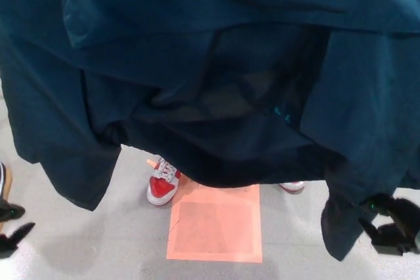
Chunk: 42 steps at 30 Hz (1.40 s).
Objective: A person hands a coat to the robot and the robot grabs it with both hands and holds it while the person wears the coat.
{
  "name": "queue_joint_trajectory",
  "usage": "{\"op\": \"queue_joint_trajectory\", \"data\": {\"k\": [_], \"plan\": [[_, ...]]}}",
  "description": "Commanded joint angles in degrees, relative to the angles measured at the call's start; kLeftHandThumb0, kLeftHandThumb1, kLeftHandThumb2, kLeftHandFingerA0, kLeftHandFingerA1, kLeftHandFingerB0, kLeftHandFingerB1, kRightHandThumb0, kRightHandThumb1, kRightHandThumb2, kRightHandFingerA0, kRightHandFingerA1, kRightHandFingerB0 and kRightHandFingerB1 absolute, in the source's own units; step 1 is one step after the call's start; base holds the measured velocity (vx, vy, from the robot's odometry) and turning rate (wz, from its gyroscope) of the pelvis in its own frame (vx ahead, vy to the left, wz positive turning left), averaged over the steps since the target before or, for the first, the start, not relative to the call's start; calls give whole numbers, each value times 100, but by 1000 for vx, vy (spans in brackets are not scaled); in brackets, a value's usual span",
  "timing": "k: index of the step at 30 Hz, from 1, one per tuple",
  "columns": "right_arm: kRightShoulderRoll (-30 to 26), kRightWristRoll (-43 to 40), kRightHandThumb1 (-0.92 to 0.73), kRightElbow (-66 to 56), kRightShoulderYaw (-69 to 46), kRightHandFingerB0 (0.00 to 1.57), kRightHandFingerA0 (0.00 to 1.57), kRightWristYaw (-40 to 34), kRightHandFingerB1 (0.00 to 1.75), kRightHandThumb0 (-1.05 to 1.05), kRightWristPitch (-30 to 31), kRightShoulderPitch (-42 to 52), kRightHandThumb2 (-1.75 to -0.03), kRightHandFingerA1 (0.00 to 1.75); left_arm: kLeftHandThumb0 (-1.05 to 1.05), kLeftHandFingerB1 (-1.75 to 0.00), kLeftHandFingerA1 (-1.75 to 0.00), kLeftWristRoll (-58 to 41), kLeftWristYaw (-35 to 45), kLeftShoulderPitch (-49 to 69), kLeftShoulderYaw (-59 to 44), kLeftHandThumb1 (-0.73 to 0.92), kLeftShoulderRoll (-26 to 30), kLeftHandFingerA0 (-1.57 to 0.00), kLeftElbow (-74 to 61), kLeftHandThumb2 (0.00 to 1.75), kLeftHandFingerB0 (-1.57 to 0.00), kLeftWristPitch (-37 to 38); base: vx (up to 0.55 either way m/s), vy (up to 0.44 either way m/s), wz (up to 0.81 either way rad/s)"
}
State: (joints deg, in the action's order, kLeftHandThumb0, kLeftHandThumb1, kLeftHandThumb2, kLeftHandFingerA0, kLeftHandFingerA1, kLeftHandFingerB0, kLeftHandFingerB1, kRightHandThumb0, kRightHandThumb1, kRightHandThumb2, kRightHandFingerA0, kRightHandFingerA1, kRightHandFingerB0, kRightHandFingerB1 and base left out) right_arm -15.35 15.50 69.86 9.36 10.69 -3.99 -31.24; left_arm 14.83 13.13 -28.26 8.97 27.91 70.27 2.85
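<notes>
A dark teal coat (210, 77) hangs spread across nearly the whole head view, its inner lining facing me. One flap (342, 227) droops low at the right. My left hand (13, 227) is at the bottom left corner, below and apart from the coat, open and holding nothing. My right hand (390, 224) is at the bottom right, just beside the drooping flap, fingers spread and open; I cannot tell whether it touches the cloth. The person is hidden behind the coat apart from the shoes.
Under the coat's hem stand the person's red and white sneaker (162, 185) and the tip of the other shoe (292, 186). An orange square (215, 224) is marked on the grey floor (98, 247) in front of them.
</notes>
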Motion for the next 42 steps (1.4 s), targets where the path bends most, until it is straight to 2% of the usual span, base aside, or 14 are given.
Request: {"op": "queue_joint_trajectory", "data": {"k": [1, 3, 4, 16, 18, 20, 23, 25, 27, 33, 35, 36, 41, 42], "plan": [[-146, -13, -91, 120, -10, 21, 21, 145, 29, -63, -480, 66, -67, 31, -64, -31, -33, 117, 429, 64, 113, 84, 181, -31, 190, 66, -28, 607, 122, -9, 1], [-168, -85, -58, 19, -82, 1, 1, 94, 46, -33, -570, 135, -111, 47, -64, -30, -31, 79, 462, 68, 91, 84, 215, -29, 147, 66, -27, 606, 116, -7, 2], [-240, -291, -89, -373, -287, 18, 21, 34, 28, -69, -951, 387, -67, 31, -64, -29, -31, -62, 416, 245, -41, 85, 302, -28, -117, 66, -24, 908, 113, -6, 1], [-210, -955, -86, -5460, -1133, 23, 30, -38, 30, -77, -1808, 3003, -66, 34, -87, -38, -41, -915, 711, 2435, -1009, 71, 720, -17, -4526, 98, -12, 2157, 110, -9, 1], [-174, -976, -86, -5974, -1191, 24, 31, -55, 30, -79, -1764, 3241, -66, 35, -38, -47, -48, -979, 778, 2700, -1092, 42, 744, 0, -5162, 104, 0, 2133, 99, -12, 1], [-99, -1095, -84, -6481, -1269, 28, 33, -76, 32, -78, -1963, 3446, -66, 36, -84, -27, -29, -891, 665, 3012, -1250, 90, 784, -22, -6035, 68, -18, 2248, 97, -13, 2], [28, -1146, -71, -7269, -1388, 21, 34, -258, 43, -80, -2383, 3700, -108, 51, -85, -28, -31, -1032, 630, 3521, -1609, 92, 737, -25, -7438, 69, -21, 2361, 94, -14, 1], [66, -1004, -86, -7537, -1467, 34, 39, -440, 32, -76, -2744, 3744, -66, 36, -88, -28, -30, -1172, 609, 3712, -1784, 92, 667, -25, -8007, 69, -22, 2453, 93, -16, 2], [106, -944, -70, -7734, -1553, 21, 35, -561, 44, -77, -2992, 3722, -108, 53, -90, -28, -31, -1272, 609, 3825, -1940, 92, 634, -25, -8468, 72, -21, 2453, 88, -16, 2], [172, -756, -87, -8572, -1994, 30, 35, -860, 30, -78, -3455, 3520, -68, 33, -89, -29, -28, -1728, 429, 3756, -2386, 91, 483, -19, -9411, 68, -21, 3077, 41, -8, 1], [220, -778, -87, -8889, -2185, 29, 32, -950, 30, -81, -3454, 3388, -67, 32, -38, -47, -49, -1765, 269, 3533, -2558, 41, 408, 0, -9649, 105, 0, 3278, 0, 0, 0], [244, -725, -81, -9094, -2279, 24, 29, -1007, 31, -87, -3397, 3350, -74, 34, -86, -40, -38, -1746, 195, 3416, -2656, 74, 394, -7, -9757, 113, -8, 3349, 0, 0, 0], [386, -620, -92, -9490, -2517, 23, 26, -1226, 32, -79, -3364, 2887, -68, 36, -89, -26, -28, -1773, -169, 2768, -2787, 92, 83, -16, -9824, 69, -14, 3460, 0, 0, 0], [353, -549, -92, -9448, -2569, 23, 27, -1252, 31, -79, -3358, 2774, -68, 37, -94, -35, -40, -1648, -228, 2542, -2822, 81, 92, -5, -9702, 117, -5, 3542, 0, 0, 0]]}}
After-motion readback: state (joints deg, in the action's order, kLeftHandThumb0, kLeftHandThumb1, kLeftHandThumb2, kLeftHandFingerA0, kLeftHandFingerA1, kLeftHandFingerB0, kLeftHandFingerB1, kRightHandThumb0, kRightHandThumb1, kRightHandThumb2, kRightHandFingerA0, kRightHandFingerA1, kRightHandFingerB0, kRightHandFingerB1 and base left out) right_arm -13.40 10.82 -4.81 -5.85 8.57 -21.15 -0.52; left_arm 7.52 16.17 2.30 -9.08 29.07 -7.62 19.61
